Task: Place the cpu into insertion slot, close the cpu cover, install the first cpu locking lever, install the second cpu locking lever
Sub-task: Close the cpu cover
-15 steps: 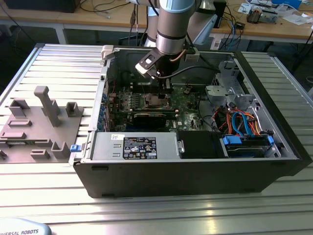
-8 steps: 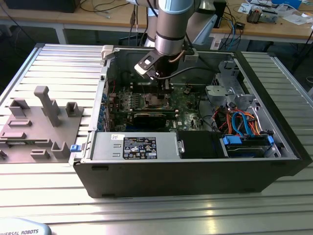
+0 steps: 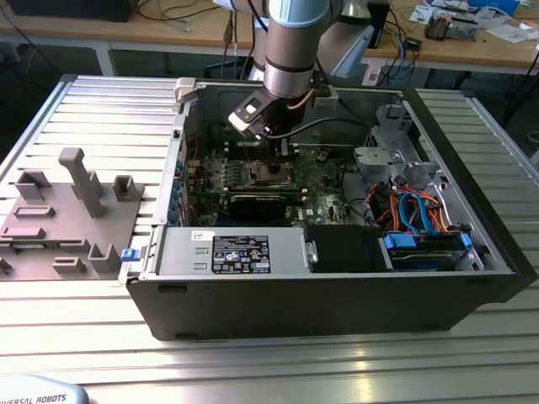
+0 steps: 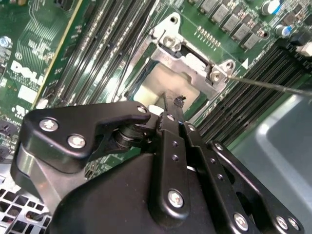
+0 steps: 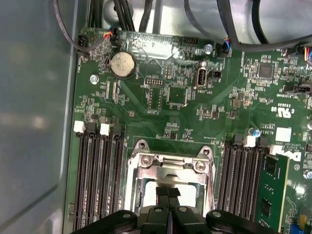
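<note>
Arm (image 3: 290, 59) reaches down into open PC case (image 3: 337, 295), gripper (image 3: 274, 151) low over the insertion slot (image 3: 271, 174).
Slot directly under gripper on green motherboard (image 3: 328, 181); blue cables (image 3: 413, 210) to the exterior view's right of gripper; grey fixture tray (image 3: 50, 244) well apart from gripper, opposite side, outside case.

A ribbed silvery table (image 3: 84, 337) is stretching across the exterior view, catching soft light along its grooves. Behind it, wooden desks (image 3: 472, 50) are running along the back, carrying loose cables (image 3: 185, 13) and papers (image 3: 505, 32), with dark shadow lying beneath them.
</note>
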You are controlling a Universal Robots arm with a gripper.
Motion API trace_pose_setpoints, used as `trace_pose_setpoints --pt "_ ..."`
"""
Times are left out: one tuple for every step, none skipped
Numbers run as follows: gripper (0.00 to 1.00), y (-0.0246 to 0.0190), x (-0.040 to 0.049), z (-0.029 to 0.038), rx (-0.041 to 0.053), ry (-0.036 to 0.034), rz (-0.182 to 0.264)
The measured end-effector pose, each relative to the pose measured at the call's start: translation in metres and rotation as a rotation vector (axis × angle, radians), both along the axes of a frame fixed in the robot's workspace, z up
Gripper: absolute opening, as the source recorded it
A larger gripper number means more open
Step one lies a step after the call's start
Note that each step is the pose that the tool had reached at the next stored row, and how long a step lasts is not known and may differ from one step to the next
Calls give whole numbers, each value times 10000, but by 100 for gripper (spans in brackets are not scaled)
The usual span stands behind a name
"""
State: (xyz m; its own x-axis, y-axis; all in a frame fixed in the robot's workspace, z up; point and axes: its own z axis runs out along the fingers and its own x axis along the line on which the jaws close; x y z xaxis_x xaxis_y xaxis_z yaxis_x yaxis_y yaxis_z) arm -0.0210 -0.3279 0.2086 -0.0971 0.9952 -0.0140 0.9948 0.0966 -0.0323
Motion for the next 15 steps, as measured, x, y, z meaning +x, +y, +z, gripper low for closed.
trace_pose_setpoints --pt "11 1 -12 0 0 0 -1" --pt "11 1 -19 -1 1 -1 -1" --pt "11 1 -24 -1 2 -3 -1" --pt "11 1 -28 -2 2 -6 -1" --pt "11 1 -32 -2 4 -11 0" --pt "11 1 -36 0 3 -15 0" --pt "11 1 -42 2 3 -19 0" --pt "11 1 -47 3 4 -23 0" --pt "11 1 -68 5 3 -31 0" --pt "11 1 -96 6 2 -36 0" --pt "11 1 -114 6 3 -38 -1" --pt "11 1 -132 6 3 -38 -1" --pt "11 1 -157 5 2 -41 1" --pt "11 1 -172 5 2 -36 0" --pt "11 1 -182 4 4 -37 -1"
